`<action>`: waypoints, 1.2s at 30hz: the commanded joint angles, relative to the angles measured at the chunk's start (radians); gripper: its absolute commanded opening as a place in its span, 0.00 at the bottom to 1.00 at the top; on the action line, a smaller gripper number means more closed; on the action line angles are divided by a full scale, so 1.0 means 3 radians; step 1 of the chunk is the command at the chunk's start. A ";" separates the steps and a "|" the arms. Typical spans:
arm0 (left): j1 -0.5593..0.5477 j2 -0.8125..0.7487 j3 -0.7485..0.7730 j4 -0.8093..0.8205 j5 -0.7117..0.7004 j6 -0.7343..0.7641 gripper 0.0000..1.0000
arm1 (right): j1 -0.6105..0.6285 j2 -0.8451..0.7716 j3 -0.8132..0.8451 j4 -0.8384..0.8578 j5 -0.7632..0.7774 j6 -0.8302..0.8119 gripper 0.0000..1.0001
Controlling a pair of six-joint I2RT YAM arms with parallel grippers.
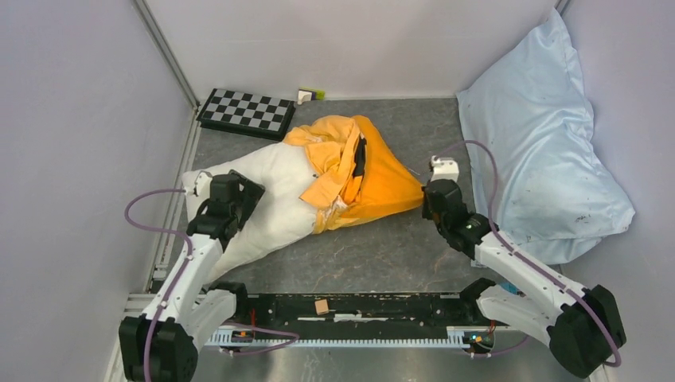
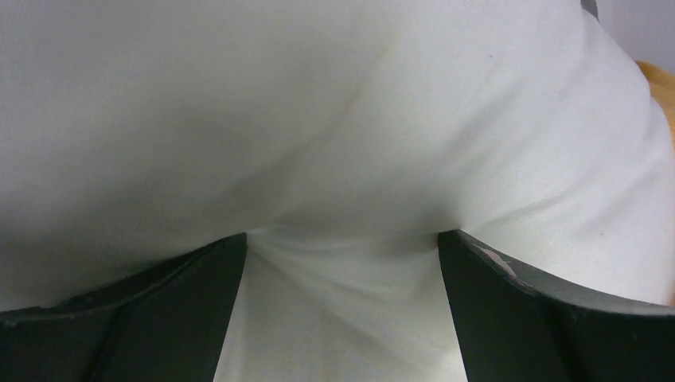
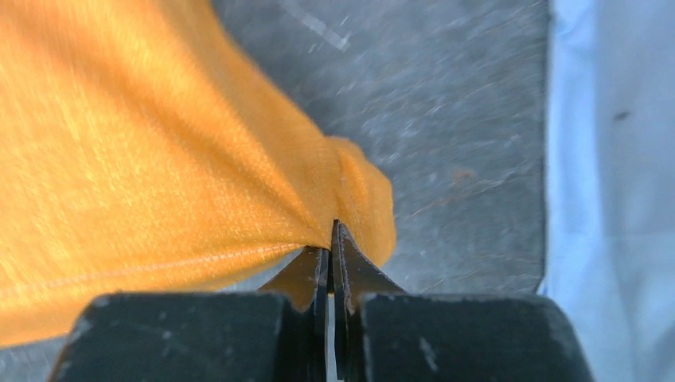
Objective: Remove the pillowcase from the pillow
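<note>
The scuffed grey table [image 1: 382, 255] carries a white pillow [image 1: 271, 191] pressed against the left fingers [image 2: 183, 310], an orange pillowcase [image 1: 382, 175] with its corner at the right fingers [image 3: 354, 274], a pale blue pillow [image 1: 541, 151] just right of those, and a checkerboard [image 1: 245, 110] well beyond the left fingers.

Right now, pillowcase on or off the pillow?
Partly on. The pillowcase is bunched over one end; most of the white pillow lies bare. The right end effector is shut on its corner.

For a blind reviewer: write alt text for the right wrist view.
The right gripper is shut on a corner of the orange pillowcase, which stretches away to the left over the grey table. A pale blue pillow fills the right edge.
</note>
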 commanded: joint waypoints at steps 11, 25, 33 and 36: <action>0.0506 0.0630 -0.0550 0.0116 -0.0180 -0.0339 0.98 | -0.1777 -0.0201 0.1577 -0.0569 0.0848 0.0246 0.00; 0.0647 0.0467 -0.0536 0.0013 -0.0305 -0.0307 0.98 | -0.2879 0.0126 0.3053 -0.0889 -0.0008 0.0564 0.00; 0.0615 -0.0122 -0.0176 -0.0245 0.0023 -0.0061 1.00 | -0.2876 -0.0365 0.1620 0.0357 -0.2780 0.0320 0.98; 0.0583 -0.0445 0.0075 -0.0365 0.0124 0.0141 1.00 | -0.2868 -0.0492 0.1314 0.0422 -0.3168 0.0470 0.98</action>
